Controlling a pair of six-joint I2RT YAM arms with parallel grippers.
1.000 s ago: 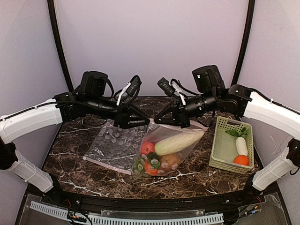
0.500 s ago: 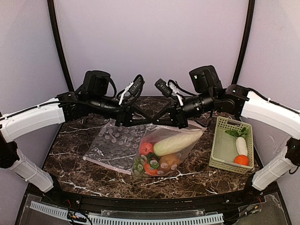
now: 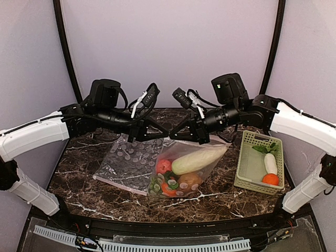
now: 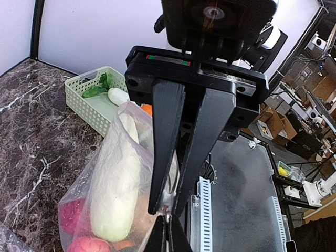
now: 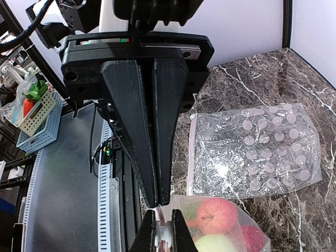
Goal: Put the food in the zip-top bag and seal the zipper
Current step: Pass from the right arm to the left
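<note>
Over table [image 3: 79,173] centre: left fingers [image 3: 155,132], right fingers [image 3: 186,131] clamped on zip-top bag [image 3: 202,170] mouth edge; basket [image 3: 240,160] well apart.

A dark brown marble table [image 3: 84,194] with white veins is lying under me. Behind it, a pale lilac wall [image 3: 168,47] is standing plain, and soft, even light is falling on it. One black curved pole [image 3: 64,47] is rising at the left and a second pole [image 3: 275,42] at the right. A white slotted strip [image 3: 142,244] is running along the near edge. Beyond the table I am seeing a workshop with cardboard boxes [image 4: 273,118] and a small blue basket [image 5: 39,131].
</note>
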